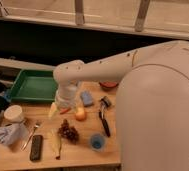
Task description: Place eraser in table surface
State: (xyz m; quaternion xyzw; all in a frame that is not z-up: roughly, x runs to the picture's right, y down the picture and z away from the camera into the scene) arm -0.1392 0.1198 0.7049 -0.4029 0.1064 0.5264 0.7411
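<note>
The eraser [36, 148] is a small flat black block lying on the table surface [83, 152] near its front left edge, just right of a fork [32, 135]. My gripper [64, 104] hangs at the end of the white arm over the middle of the table, right of the green tray. It is well behind and to the right of the eraser and apart from it. The arm's wrist hides what lies directly under it.
A green tray [33, 85] stands at the back left. A white cup [13, 113] and a crumpled cloth [5, 134] are at the left. Grapes [68, 131], an orange fruit [80, 114], a light-blue sponge [86, 97], a black-handled utensil [104, 119] and a blue cup [97, 142] lie mid-table.
</note>
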